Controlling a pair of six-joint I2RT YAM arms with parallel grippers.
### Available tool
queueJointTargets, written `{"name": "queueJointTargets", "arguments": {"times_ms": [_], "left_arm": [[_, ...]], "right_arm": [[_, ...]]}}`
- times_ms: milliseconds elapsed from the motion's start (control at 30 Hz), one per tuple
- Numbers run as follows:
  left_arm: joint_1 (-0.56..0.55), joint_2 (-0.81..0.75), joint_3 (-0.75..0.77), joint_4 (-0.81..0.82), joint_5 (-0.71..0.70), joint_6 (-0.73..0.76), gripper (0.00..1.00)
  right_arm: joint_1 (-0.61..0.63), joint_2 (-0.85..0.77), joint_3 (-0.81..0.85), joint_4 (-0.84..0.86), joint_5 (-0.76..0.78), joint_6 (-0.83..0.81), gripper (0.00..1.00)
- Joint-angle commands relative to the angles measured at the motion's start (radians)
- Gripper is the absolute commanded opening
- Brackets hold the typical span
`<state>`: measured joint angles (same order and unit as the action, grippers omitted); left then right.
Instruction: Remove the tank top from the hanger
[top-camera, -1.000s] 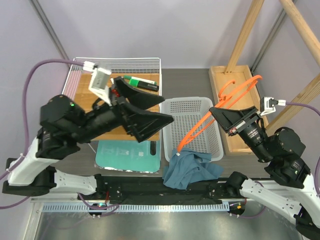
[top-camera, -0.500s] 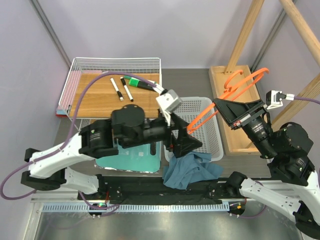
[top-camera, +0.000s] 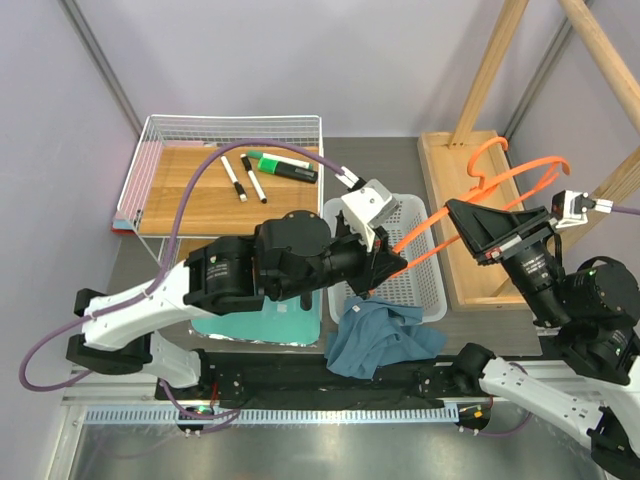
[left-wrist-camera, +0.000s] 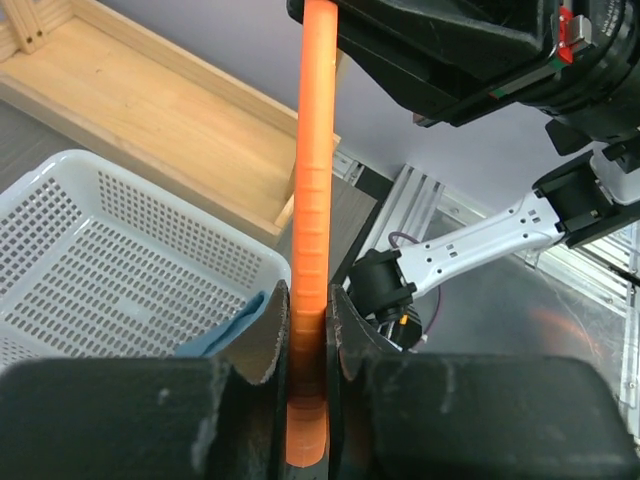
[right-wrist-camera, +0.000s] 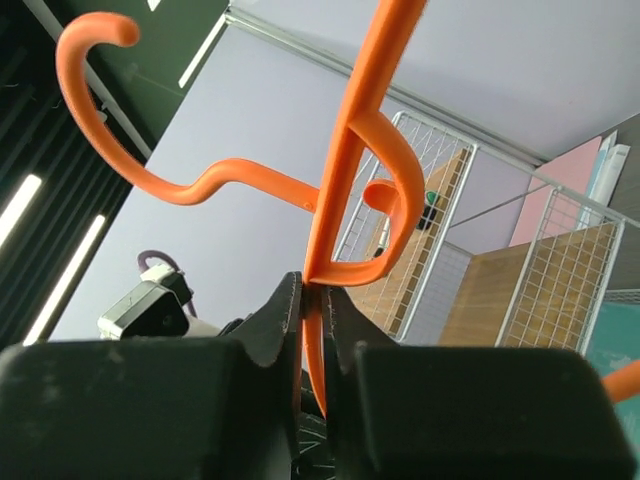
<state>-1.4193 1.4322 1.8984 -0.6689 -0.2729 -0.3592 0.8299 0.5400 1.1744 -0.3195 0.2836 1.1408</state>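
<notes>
The orange hanger (top-camera: 512, 168) slants over the white basket (top-camera: 336, 252), hook up at the right. My left gripper (top-camera: 398, 263) is shut on its lower bar; in the left wrist view the bar (left-wrist-camera: 315, 150) runs straight between the pads of that gripper (left-wrist-camera: 305, 300). My right gripper (top-camera: 452, 210) grips the hanger (right-wrist-camera: 350, 150) near its neck, its jaws (right-wrist-camera: 313, 285) close around the thin plastic. The teal-blue tank top (top-camera: 385, 335) lies crumpled at the table's near edge, below the left gripper; a corner (left-wrist-camera: 235, 320) shows beside the left finger. Whether it touches the hanger's end is hidden.
A mint-green mat (top-camera: 255, 322) lies under the left arm. Behind it stands a wire basket (top-camera: 150, 150) with a wooden board and markers (top-camera: 250, 180). A wooden tray (top-camera: 450, 165) and slanted wooden beams (top-camera: 490, 70) stand at the right rear.
My left arm swung from the left side across to the hanger and shut on its lower bar. The right gripper and hanger shifted right and up. The tank top stayed crumpled at the edge.
</notes>
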Motion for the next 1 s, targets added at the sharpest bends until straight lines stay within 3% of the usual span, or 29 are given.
{"name": "queueJointTargets", "arguments": {"times_ms": [0, 167, 200, 300, 467, 567, 833, 967], "left_arm": [[0.043, 0.028, 0.079, -0.029, -0.138, -0.024, 0.0], [0.127, 0.137, 0.226, -0.078, -0.048, -0.024, 0.0], [0.137, 0.152, 0.252, -0.08, -0.029, -0.02, 0.0], [0.171, 0.227, 0.37, -0.1, 0.024, 0.002, 0.0], [0.232, 0.367, 0.585, -0.149, 0.144, 0.011, 0.0], [0.249, 0.434, 0.631, -0.103, 0.211, 0.014, 0.0], [0.249, 0.519, 0.639, 0.078, 0.27, 0.042, 0.0], [0.247, 0.472, 0.52, 0.124, 0.27, 0.039, 0.0]], "right_arm": [[0.003, -0.037, 0.03, -0.016, -0.009, -0.044, 0.27], [0.003, -0.095, 0.036, -0.192, -0.032, -0.121, 0.53], [0.003, -0.113, 0.036, -0.222, -0.037, -0.153, 0.62], [0.003, -0.185, 0.027, -0.344, -0.061, -0.194, 0.7], [0.003, -0.343, -0.004, -0.457, -0.08, -0.207, 0.68], [0.003, -0.386, 0.011, -0.486, -0.09, -0.21, 0.66], [0.003, -0.368, 0.087, -0.549, -0.057, -0.217, 0.64], [0.003, -0.312, 0.126, -0.524, 0.05, -0.21, 0.64]]}}
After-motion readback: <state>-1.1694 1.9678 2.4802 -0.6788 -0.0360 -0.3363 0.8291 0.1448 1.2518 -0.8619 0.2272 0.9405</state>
